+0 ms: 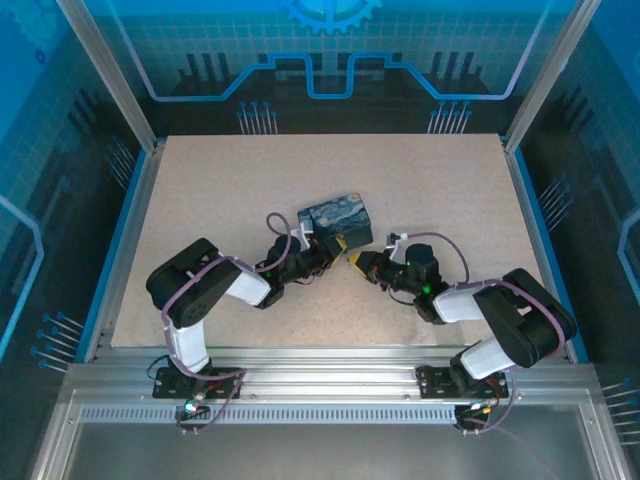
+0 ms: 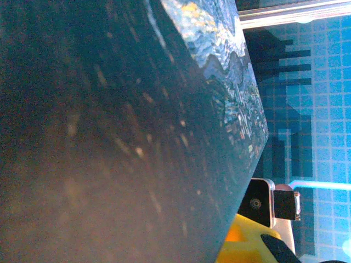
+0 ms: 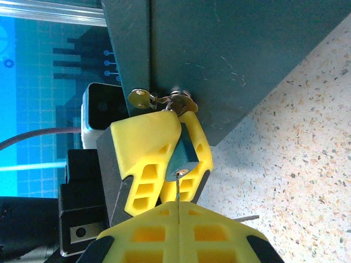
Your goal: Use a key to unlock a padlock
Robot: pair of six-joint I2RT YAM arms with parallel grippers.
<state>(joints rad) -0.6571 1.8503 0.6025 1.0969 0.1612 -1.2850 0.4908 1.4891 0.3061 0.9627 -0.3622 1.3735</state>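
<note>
No text, brand or number is legible in any view.

Box (image 1: pixel 335 220) — swirl print in dark blue and yellow, no lettering made out.

Padlock (image 3: pixel 181 160) — plain bluish face around the keyhole, no stamp readable.

Back wall (image 1: pixel 200 60) — gear emblem (image 1: pixel 330 12) at top centre, with circuit-style lines below it. These are graphics, not words.

A small gear icon (image 3: pixel 8 62) also sits on the blue wall in the right wrist view. It is too small to show any detail.
</note>
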